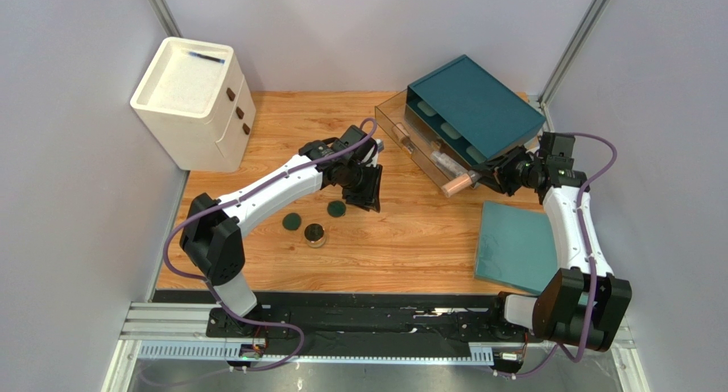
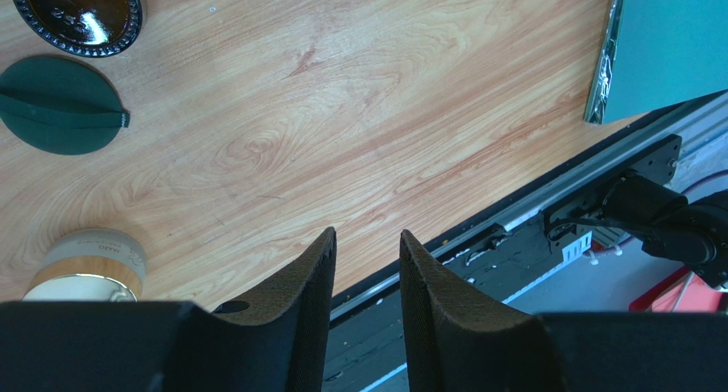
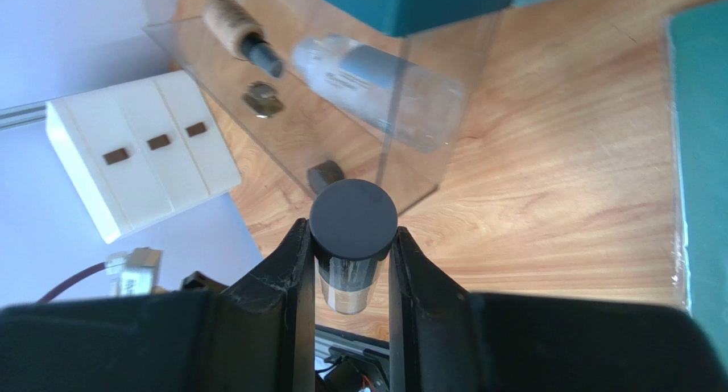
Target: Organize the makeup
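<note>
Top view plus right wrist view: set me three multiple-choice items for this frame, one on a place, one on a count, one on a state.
1. Where does the clear bottle lie? A inside the clear drawer; B on bare wood; C between fingers.
2. How many dark green discs lie on the table? A one; B two; C four.
3. The right gripper is: A open, empty; B shut on a black-capped item; C out of view.
Answers: 1 A, the wrist view shows it behind the drawer's clear wall. 2 B, the top view shows just two. 3 B, both fingers press the item's sides below the cap.
</note>
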